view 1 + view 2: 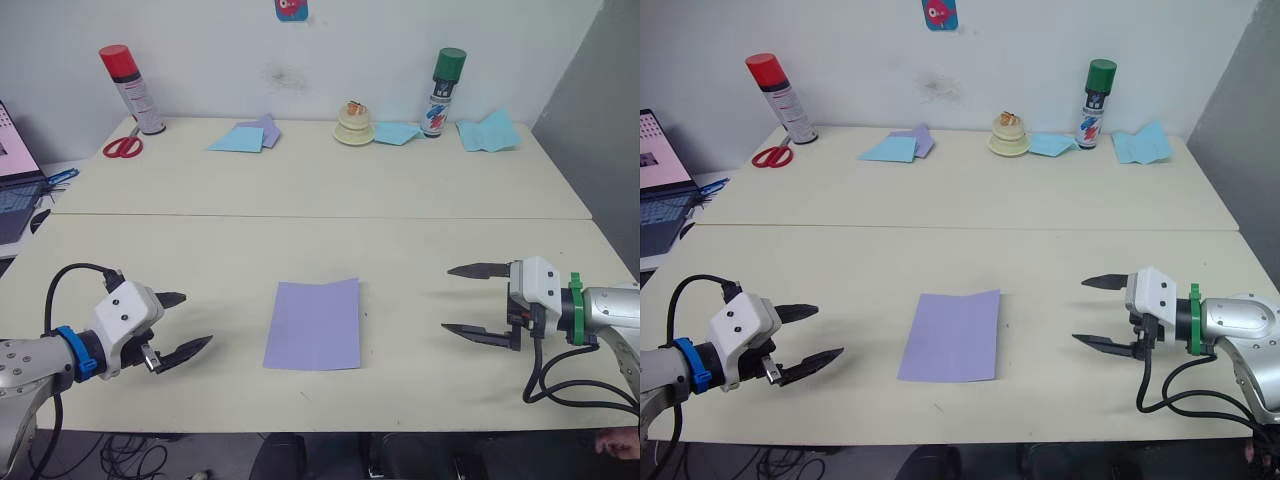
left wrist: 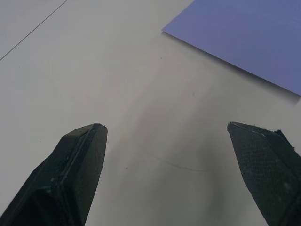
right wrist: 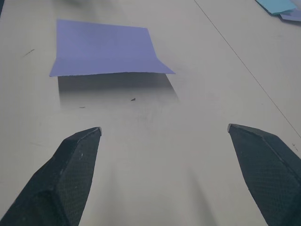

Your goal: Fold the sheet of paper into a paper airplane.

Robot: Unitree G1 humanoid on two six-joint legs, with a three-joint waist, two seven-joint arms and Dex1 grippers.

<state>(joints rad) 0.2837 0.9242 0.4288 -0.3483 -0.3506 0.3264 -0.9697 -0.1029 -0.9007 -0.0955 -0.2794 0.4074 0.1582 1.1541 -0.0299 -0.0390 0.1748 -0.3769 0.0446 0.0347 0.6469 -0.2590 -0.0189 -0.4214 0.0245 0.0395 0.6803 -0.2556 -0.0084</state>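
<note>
Sheet of paper point(image 1: 313, 324) lies on the desk point(image 1: 420, 250) at centre front, between the two tools, touched by neither. Looks folded once: right edge lifts a bit off the desk in the right wrist view. No nose or wing folds yet, so most of the airplane is left. Left tool point(image 1: 180, 328) and right tool point(image 1: 467, 300) both released, fingers wide apart, empty.

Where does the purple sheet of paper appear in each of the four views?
Left eye view: sheet of paper, table centre, between both grippers.
Right eye view: same place.
Left wrist view: one corner beyond the fingers.
Right wrist view: whole sheet, one edge lifted.
Shared landmark: the table seam.
</note>
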